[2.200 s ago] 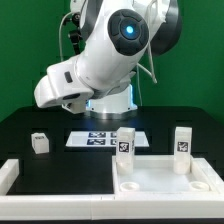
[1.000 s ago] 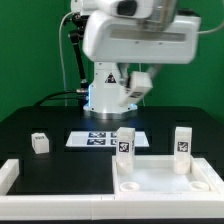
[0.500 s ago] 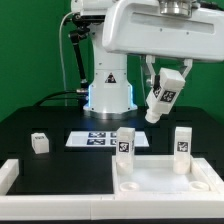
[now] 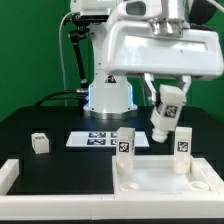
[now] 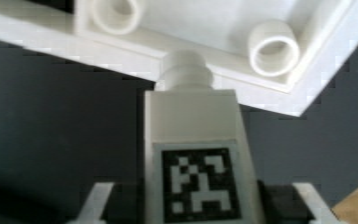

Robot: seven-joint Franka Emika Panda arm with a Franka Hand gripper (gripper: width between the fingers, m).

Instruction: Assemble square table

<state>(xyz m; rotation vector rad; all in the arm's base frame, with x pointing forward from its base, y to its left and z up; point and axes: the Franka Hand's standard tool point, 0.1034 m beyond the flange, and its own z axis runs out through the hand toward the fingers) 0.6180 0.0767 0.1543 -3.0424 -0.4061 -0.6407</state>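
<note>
Nearest, at the exterior view's right, square panel (image 4: 165, 188) flat on the black surface (image 4: 70, 165), recessed side up; long white bar (image 4: 10, 172) at the near edge toward the exterior view's left. Along the panel's far side, upright: first standing leg (image 4: 125, 143) and second standing leg (image 4: 183, 142), tags facing forward. Farther left, well apart, small loose leg (image 4: 39, 142) on the surface. Behind, marker board (image 4: 100, 138) lying flat. Higher, in the air between the standing legs, claw (image 4: 170, 97) clamped on held leg (image 4: 161, 116), tilted, clear of the panel. Seen from the wrist: peg end pointing at a panel corner with two round sockets (image 5: 274, 52). Farthest back, arm base (image 4: 108, 95).
</note>
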